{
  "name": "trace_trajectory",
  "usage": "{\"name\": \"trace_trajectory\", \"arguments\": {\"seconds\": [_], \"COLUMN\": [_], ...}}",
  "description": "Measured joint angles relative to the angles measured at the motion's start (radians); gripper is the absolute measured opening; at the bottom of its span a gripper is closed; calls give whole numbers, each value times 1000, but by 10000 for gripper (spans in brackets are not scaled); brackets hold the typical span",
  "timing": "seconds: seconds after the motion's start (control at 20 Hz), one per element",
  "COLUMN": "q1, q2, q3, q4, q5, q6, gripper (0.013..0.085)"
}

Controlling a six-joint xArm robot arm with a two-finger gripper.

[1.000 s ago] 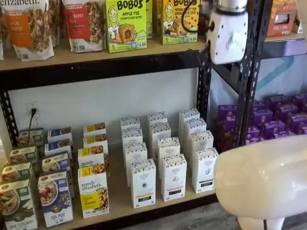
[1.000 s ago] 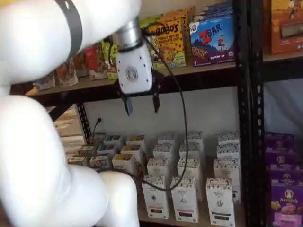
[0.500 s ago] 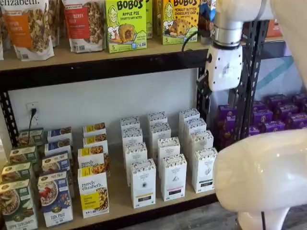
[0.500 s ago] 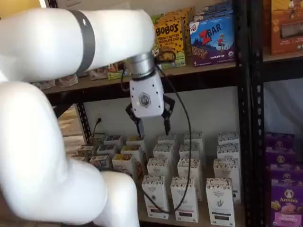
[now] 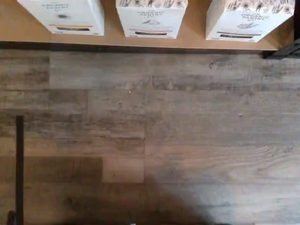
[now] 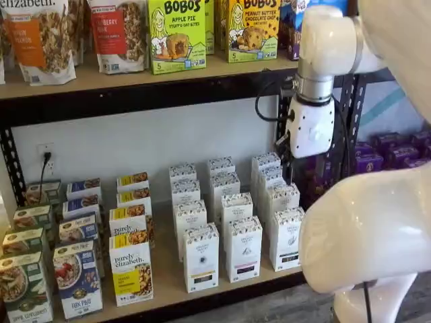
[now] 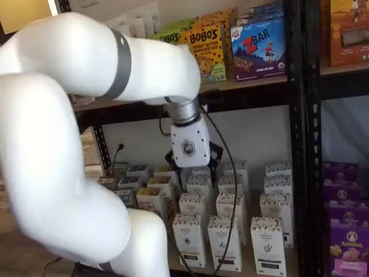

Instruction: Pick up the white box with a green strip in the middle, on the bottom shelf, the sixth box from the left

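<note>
Nearest me, the robot's bulky white arm (image 6: 363, 235) fills the corner of the room, and the wrist view looks down on grey plank floor (image 5: 150, 131) just in front of the rack. Past that comes the front edge of the bottom shelf (image 6: 168, 276), with a row of cartons standing along it. The white box (image 6: 287, 239) that the task wants stands at the right end of that front row, close to the shelf's front right corner, with two look-alike white boxes (image 6: 242, 249) just beside it on the left.

The gripper (image 7: 193, 170) hangs above the floor in front of the rack, below the upper shelf (image 6: 135, 77), touching nothing. Its black fingers are spread apart, and it holds no box.

To do this well, I'd say it should shift toward the right corner, line up squarely over the end carton, keep the fingers spread wider than the box, and come down without nudging the neighbour. The rows behind stand close, so a clean, straight lift matters.
</note>
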Motion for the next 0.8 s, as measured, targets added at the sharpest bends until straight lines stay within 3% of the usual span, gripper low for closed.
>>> {"name": "trace_trajectory", "arguments": {"seconds": [0.3, 0.55, 0.65, 0.8], "q1": [-22, -43, -46, -58], "q2": [128, 221, 258, 328], "q3": [41, 71, 76, 65], "q4": [-64, -63, -106, -109], "q5": [-178, -347, -404, -459], "q6": [20, 8, 42, 36], "gripper": [850, 850, 850, 850]}}
